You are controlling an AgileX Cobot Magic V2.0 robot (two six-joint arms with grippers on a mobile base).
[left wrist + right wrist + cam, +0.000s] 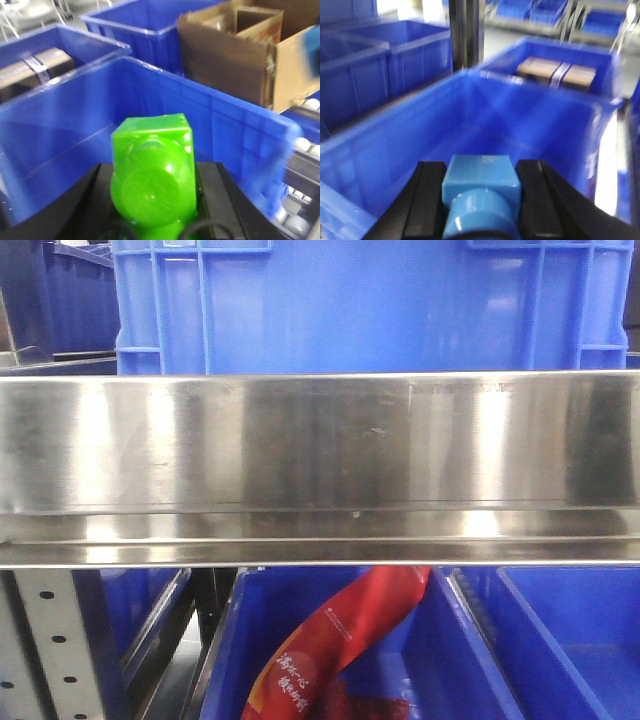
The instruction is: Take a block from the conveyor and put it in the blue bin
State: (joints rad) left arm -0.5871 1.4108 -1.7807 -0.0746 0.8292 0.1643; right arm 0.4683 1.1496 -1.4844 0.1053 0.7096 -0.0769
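A glossy green block [152, 145] is held between the black fingers [87, 200] of my left gripper [155, 172], which is shut on it. It hangs over the inside of a blue bin [215, 97]. In the right wrist view, my right gripper [481, 167] is shut on a light blue block [480, 185] above the inside of a blue bin [420, 120]. The conveyor is in view at the right of the left wrist view. The front view shows neither gripper.
A brown cardboard box [225, 60] stands behind the bin, with white rollers [305, 145] at the right. More blue bins [140, 25] [555, 55] surround it, some holding strapped cartons [555, 72]. A steel shelf beam [320, 460] fills the front view, above a red bag [340, 640].
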